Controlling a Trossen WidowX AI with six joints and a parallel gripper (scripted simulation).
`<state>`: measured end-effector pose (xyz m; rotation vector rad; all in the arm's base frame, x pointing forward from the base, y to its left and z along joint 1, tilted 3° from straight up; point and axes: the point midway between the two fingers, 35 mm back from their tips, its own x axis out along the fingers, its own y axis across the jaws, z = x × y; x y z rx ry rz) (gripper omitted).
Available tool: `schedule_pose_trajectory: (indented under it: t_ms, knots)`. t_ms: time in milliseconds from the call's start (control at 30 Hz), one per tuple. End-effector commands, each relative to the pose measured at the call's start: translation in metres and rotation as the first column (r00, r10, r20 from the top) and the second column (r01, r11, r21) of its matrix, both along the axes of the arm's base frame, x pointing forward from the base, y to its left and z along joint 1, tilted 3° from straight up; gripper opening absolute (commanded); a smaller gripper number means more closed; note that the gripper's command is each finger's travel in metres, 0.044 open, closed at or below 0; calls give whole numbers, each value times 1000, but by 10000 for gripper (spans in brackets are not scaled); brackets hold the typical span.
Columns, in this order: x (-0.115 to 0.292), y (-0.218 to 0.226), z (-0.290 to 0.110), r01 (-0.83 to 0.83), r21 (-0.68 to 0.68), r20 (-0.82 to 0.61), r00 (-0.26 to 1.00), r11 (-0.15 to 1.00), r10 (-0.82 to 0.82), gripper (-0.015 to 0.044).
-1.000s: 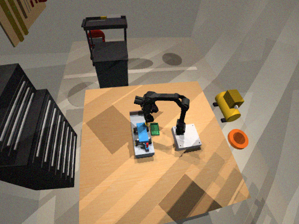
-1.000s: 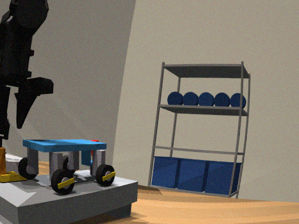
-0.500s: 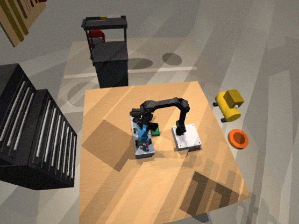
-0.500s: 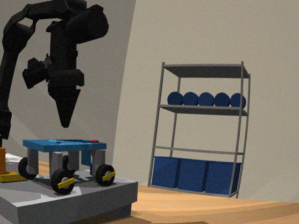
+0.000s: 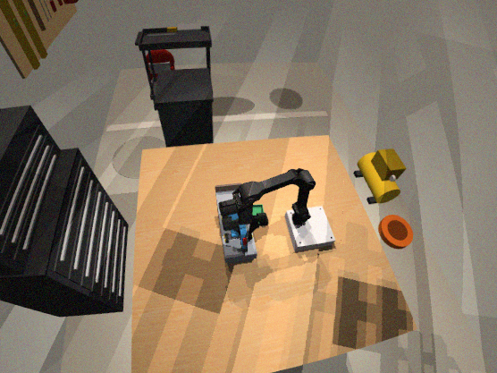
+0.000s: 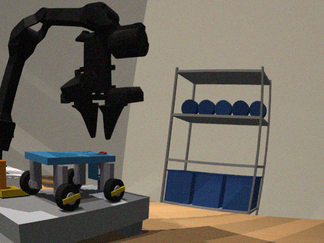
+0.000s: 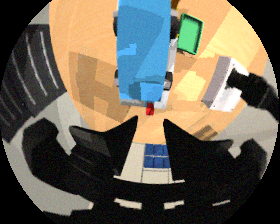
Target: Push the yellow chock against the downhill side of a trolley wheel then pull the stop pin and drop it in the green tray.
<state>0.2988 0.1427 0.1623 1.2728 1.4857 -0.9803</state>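
Note:
The blue trolley (image 5: 243, 230) (image 6: 70, 156) (image 7: 142, 45) stands on the grey ramp (image 5: 241, 258) (image 6: 87, 220). The red-headed stop pin (image 5: 244, 241) (image 6: 102, 152) (image 7: 150, 108) is upright at the trolley's uphill end. The yellow chock (image 6: 14, 192) with its orange handle (image 6: 2, 173) lies at the downhill wheel at the left in the exterior view; its base appears to meet the wheel. My gripper (image 6: 100, 137) (image 7: 150, 119) is partly open and empty, pointing down above the trolley's pin end. The green tray (image 5: 257, 208) (image 7: 190, 35) sits beside the ramp and is partly hidden by the arm in the top view.
The arm's white base plate (image 5: 317, 229) (image 7: 220, 90) is on the wooden table (image 5: 179, 332), on the tray's side of the ramp. The arm's links arch over from it. A black drawer cabinet (image 5: 27, 242) stands past the table's left edge, and a shelf rack (image 6: 218, 120) stands behind.

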Motion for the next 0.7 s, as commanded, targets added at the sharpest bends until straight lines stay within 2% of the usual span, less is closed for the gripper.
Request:
schedule_pose_trajectory:
  t_ms: [0, 667]
  knots:
    - [0, 1, -1, -11, 5, 0, 1000, 1000, 11, 190]
    - [-1, 9, -28, -11, 6, 0, 1000, 1000, 11, 190]
